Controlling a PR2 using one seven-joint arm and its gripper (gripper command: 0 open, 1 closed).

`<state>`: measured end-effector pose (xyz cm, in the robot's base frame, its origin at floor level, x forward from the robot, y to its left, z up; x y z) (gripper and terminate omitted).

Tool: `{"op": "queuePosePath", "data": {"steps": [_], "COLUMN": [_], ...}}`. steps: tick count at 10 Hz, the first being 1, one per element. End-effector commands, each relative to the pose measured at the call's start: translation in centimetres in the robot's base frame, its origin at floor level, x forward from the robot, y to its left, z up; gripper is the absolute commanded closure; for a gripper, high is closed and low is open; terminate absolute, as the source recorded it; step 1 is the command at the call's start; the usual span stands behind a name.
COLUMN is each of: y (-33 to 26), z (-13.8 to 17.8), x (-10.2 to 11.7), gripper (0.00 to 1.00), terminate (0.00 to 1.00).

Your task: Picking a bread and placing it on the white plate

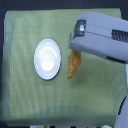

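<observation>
The golden-orange bread (72, 65) is held in my gripper above the green cloth just to the exterior view's right of the round white plate (48, 59), which holds nothing. My gripper (75, 45) reaches in from the exterior view's right and hangs over the bread's upper end, covering that tip. The grey arm body hides the fingers.
A green cloth (30, 100) covers the table nearly edge to edge. The bulky grey arm (102, 37) spans the upper right of the exterior view. Part of the white robot body (122, 112) shows at the lower right corner.
</observation>
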<state>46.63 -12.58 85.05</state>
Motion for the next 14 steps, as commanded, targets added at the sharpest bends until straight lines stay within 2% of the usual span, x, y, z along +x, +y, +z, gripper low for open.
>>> {"op": "queuePosePath", "data": {"steps": [1,4,6,9,13,14], "y": [10.6,19.1,20.4,20.6,20.8,20.8], "z": [-0.4,-3.9,-5.5,-7.3,-7.4,-7.6], "x": [0.2,0.8,1.6,1.4,1.4,1.4], "gripper": [1.00,1.00,1.00,1.00,1.00,0.00], "terminate": [0.00,0.00,0.00,0.00,0.00,0.00]}}
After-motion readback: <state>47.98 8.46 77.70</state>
